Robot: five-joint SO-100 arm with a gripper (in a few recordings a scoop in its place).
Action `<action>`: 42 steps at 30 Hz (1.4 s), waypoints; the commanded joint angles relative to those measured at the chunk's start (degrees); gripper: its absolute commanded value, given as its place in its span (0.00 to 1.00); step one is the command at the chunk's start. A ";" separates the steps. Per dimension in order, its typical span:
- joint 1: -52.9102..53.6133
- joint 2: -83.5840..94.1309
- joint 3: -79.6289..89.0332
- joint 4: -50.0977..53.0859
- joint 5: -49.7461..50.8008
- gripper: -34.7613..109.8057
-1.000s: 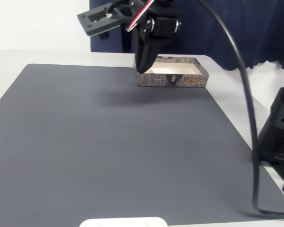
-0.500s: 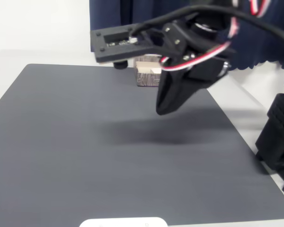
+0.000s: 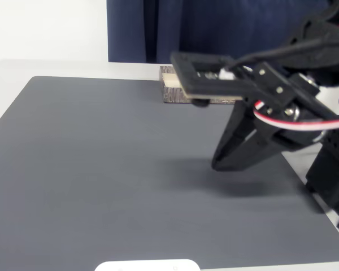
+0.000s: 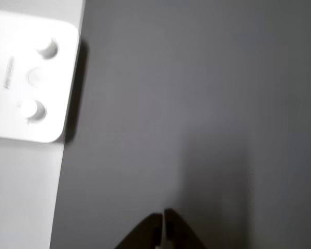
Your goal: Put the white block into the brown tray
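The gripper [image 3: 217, 165] hangs above the grey mat [image 3: 101, 169], off to the right in the fixed view and well clear of the brown tray [image 3: 172, 93] at the far edge. In the wrist view its fingertips [image 4: 158, 233] meet with nothing between them, so the jaws are closed and empty. The white block is probably already in the tray, though the arm covers most of the tray's inside and I cannot tell for sure. The wide white device [image 4: 28, 78] at the mat's near edge is not the block. The task looks done or nearly so, and the sensible move is to pull the arm back slowly, keeping it high enough to miss the tray wall
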State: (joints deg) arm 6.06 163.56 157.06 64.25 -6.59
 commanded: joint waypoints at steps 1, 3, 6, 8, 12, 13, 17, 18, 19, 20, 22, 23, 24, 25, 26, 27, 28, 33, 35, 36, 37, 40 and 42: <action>-0.35 6.50 3.69 -0.70 1.14 0.24; -0.44 10.55 7.12 -0.70 2.20 0.24; -0.70 15.56 11.16 -0.70 3.60 0.24; -1.32 17.93 13.45 -0.79 5.19 0.24; -2.64 22.24 17.75 -1.67 7.47 0.24; -2.72 22.68 18.28 -1.67 7.65 0.24; -2.11 24.70 19.60 -1.49 7.73 0.24; -2.02 25.31 19.95 -1.49 7.73 0.24; -2.02 25.75 20.04 -1.14 7.73 0.24; -2.02 26.19 20.13 -0.70 7.73 0.24; -1.93 26.19 20.30 -0.18 7.73 0.24; -1.93 26.19 20.48 0.09 8.00 0.24; -1.93 26.19 20.57 0.26 8.17 0.24; -1.93 26.19 20.65 0.26 8.35 0.24; -1.93 26.19 20.83 0.26 8.35 0.24; -1.93 26.19 21.18 0.35 8.35 0.24; -1.85 26.28 21.36 0.97 8.70 0.24; -1.76 26.28 21.36 4.13 9.84 0.24; -1.76 26.28 21.36 5.45 9.84 0.24; -1.76 26.28 21.36 6.24 9.93 0.24; -1.76 26.28 21.36 6.59 10.28 0.24; -1.67 26.28 21.36 7.73 11.34 0.24; -1.67 26.28 21.36 9.40 11.34 0.24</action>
State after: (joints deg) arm 4.04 189.58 178.77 72.16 4.39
